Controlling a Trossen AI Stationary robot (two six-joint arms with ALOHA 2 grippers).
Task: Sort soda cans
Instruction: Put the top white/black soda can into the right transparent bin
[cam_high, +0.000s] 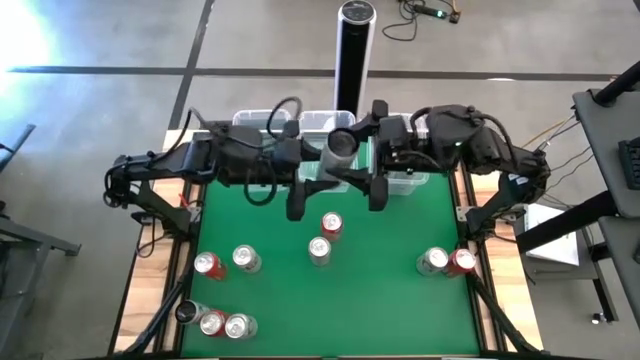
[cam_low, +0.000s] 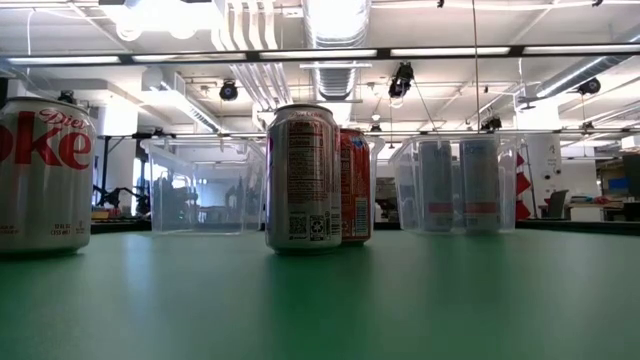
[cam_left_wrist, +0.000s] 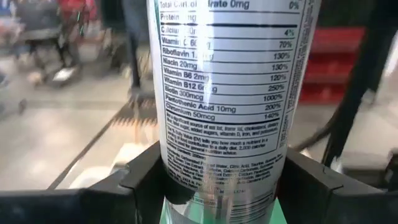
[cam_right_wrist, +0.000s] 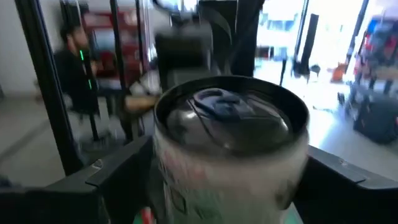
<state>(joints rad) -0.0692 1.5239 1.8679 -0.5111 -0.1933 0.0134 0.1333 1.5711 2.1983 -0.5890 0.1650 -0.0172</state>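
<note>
Loose cans (cam_high: 320, 250) sit scattered on the near half of the green mat (cam_high: 380, 300), some red, some silver. Further back, the left gripper (cam_left_wrist: 217, 186) and right gripper (cam_right_wrist: 230, 180) both clamp one silver can (cam_high: 340, 145), held up in front of the clear tubs (cam_high: 400, 185).

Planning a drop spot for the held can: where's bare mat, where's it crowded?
Bare green mat: the wide stretch between the centre pair of cans and the right-edge pair, plus the near middle edge. Crowded: the near-left corner cluster, the two cans above it, and the far edge, where both grippers meet at a silver can by the tubs.
</note>
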